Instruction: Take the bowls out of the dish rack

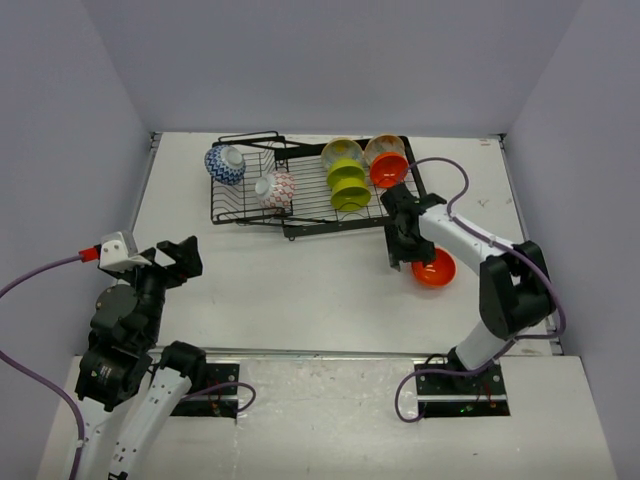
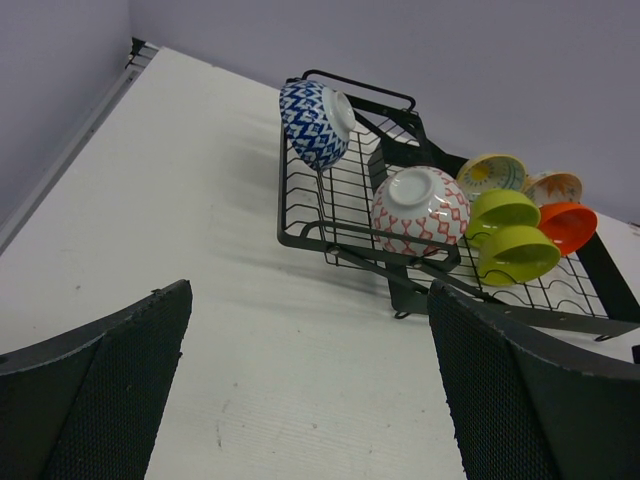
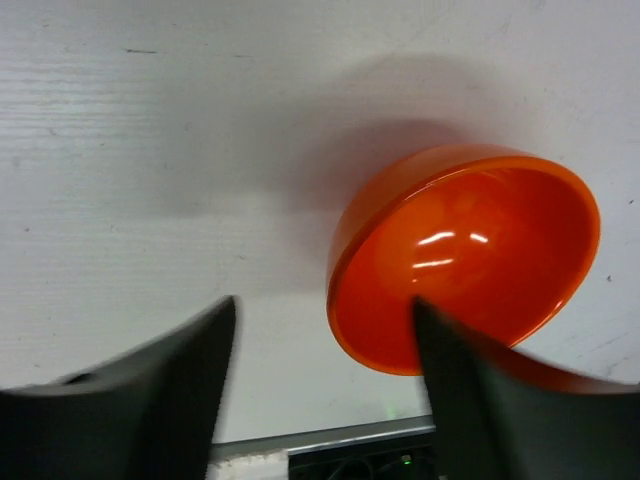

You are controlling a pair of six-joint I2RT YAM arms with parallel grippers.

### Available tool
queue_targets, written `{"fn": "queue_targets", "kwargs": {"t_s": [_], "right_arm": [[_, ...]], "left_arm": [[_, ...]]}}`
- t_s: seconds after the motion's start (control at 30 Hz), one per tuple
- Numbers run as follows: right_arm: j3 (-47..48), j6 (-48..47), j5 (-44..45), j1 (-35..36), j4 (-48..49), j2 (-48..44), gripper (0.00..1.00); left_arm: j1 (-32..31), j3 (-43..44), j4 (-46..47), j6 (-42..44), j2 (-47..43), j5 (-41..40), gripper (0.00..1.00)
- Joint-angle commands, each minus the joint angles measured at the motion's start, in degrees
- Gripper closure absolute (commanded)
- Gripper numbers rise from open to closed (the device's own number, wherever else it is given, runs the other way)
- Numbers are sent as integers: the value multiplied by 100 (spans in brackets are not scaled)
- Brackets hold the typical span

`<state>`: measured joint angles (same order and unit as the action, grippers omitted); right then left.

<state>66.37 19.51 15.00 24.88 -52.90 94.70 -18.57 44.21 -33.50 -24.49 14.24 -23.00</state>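
Observation:
The black wire dish rack (image 1: 300, 222) stands at the back of the table. It holds a blue-patterned bowl (image 1: 224, 163), a red-and-white bowl (image 1: 275, 190), two lime green bowls (image 1: 349, 185), a cream bowl with a yellow centre (image 2: 492, 170) and an orange bowl (image 1: 389, 169). Another orange bowl (image 1: 438, 270) sits on the table right of the rack's front, tilted in the right wrist view (image 3: 470, 260). My right gripper (image 3: 322, 310) is open at it, one finger (image 3: 470, 380) over its inside, the other well off the rim. My left gripper (image 2: 310, 300) hangs open and empty over the table's left side (image 1: 178, 258).
The rack (image 2: 300, 235) lies ahead and to the right of the left gripper. The table's front edge runs in front of the loose orange bowl. Grey walls close in the table on three sides.

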Motion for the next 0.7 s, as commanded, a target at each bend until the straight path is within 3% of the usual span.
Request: {"fn": "queue_targets", "kwargs": {"t_s": [0.0, 0.17, 0.27, 0.33, 0.37, 0.47, 0.5, 0.57, 0.6, 0.67], "right_arm": [[411, -70, -23, 122, -88, -688, 18], [912, -158, -217, 131, -63, -1532, 14], [975, -132, -796, 122, 866, -2014, 2], [546, 227, -1208, 78, 2332, -2244, 1], [213, 899, -1289, -9, 3303, -2384, 1], [-289, 2385, -1202, -386, 4634, -2377, 1], [-456, 3453, -1271, -518, 5040, -2368, 1], [-913, 4652, -1474, -747, 5979, -2307, 1], [-1350, 5711, -1474, -861, 6933, -2167, 3], [-1469, 6361, -905, -871, 7531, -1939, 10]], "left_arm": [[-33, -8, 212, 50, -18, -46, 0], [-33, -8, 212, 50, 0, -46, 0], [-33, -8, 212, 50, 17, -46, 0], [-33, -8, 212, 50, 26, -46, 0], [-33, -8, 212, 50, 44, -46, 0], [-33, -8, 203, 50, 53, -46, 0], [-33, -8, 212, 50, 70, -38, 0], [-33, -8, 203, 50, 79, -29, 0], [-33, -8, 212, 50, 96, -20, 0], [-33, -8, 212, 50, 114, -11, 0]]}}
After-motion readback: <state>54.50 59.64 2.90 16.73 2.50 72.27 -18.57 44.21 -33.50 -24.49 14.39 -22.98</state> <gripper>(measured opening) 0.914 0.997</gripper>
